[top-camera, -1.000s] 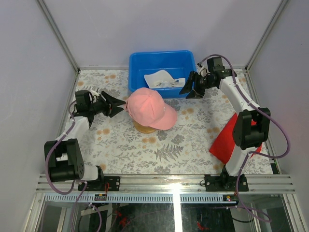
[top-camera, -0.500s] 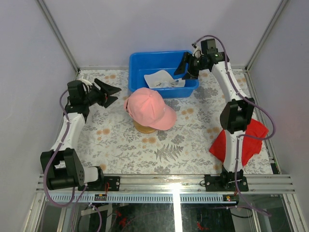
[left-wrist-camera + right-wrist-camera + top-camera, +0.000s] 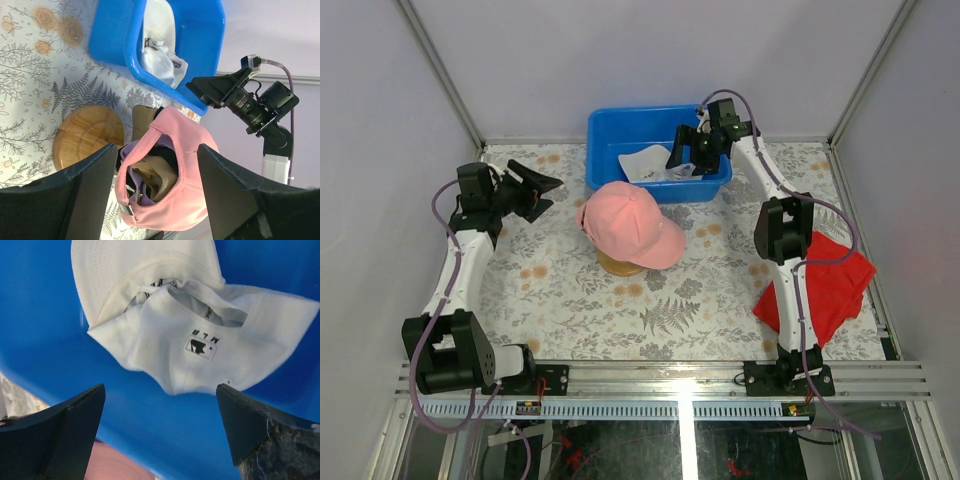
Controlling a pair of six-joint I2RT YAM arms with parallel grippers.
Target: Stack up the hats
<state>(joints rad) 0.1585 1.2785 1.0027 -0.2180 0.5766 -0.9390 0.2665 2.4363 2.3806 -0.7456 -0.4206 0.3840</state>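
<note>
A pink hat (image 3: 630, 225) tops a stack resting on a wooden dome (image 3: 618, 264). From behind, the left wrist view shows the pink hat (image 3: 200, 195) with lavender (image 3: 131, 162), tan (image 3: 159, 176) and black layers inside it. My left gripper (image 3: 534, 189) stands open to the left of the stack, apart from it, with nothing held. A white hat (image 3: 655, 163) lies upside down in the blue bin (image 3: 610, 130). My right gripper (image 3: 683, 154) hangs open over the bin, just above the white hat (image 3: 185, 335), touching nothing.
A flat red cloth (image 3: 825, 285) lies at the right by the right arm's base. The wooden dome (image 3: 87, 135) shows under the stack on the leaf-patterned table. The bin's blue wall (image 3: 150, 435) stands between the white hat and the pink hat's edge (image 3: 107, 465).
My right gripper swung left from beside the bin to over it and opened wide. My left gripper pulled back left and away from the pink hat, opening further.
</note>
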